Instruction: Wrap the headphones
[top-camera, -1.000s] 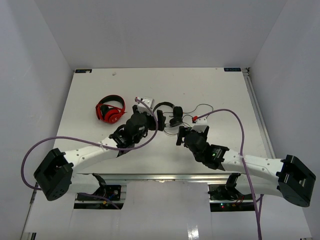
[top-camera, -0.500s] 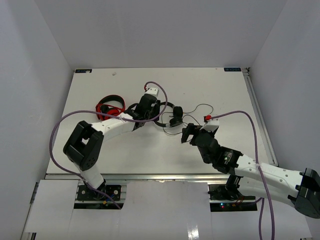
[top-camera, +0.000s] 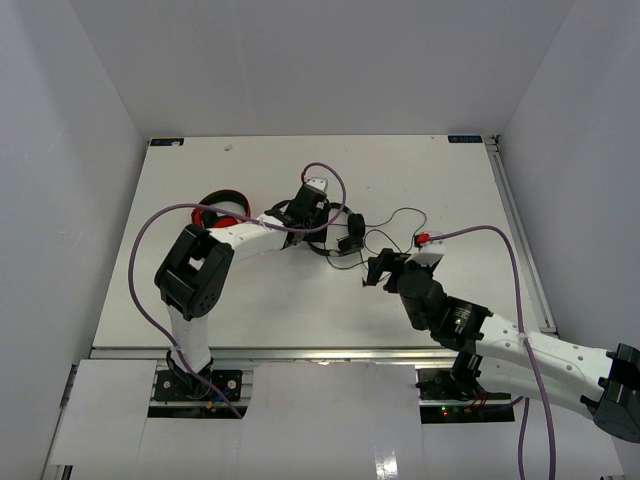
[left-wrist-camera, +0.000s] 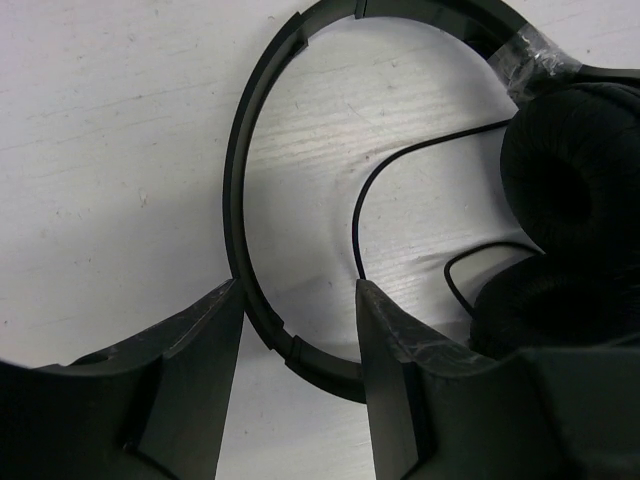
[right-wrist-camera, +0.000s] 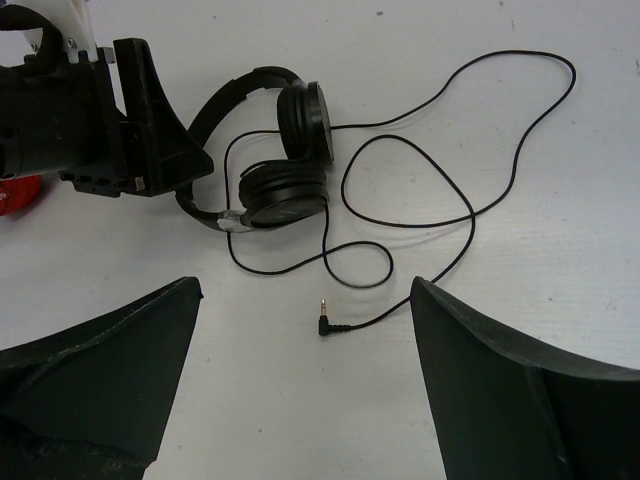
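The black headphones (top-camera: 352, 232) lie mid-table, their earcups (right-wrist-camera: 289, 187) stacked together and the thin cable (right-wrist-camera: 470, 210) looping off to the right. The cable's plug (right-wrist-camera: 325, 325) rests on the table. My left gripper (left-wrist-camera: 298, 290) has come down over the thin headband (left-wrist-camera: 250, 130); its jaws are half closed and straddle the curved band. In the top view that left gripper (top-camera: 320, 217) sits at the headphones' left side. My right gripper (right-wrist-camera: 305, 290) hovers wide open above the plug with nothing held, a little right of the headphones in the top view (top-camera: 378, 270).
Red-and-black headphones (top-camera: 212, 210) lie left of the black pair, partly covered by my left arm. A raised rail (top-camera: 515, 230) runs along the table's right edge. Purple cables arc over both arms.
My left arm stretched out to the headband and its jaws narrowed around it. My right arm drew slightly right, its gripper staying open above the plug.
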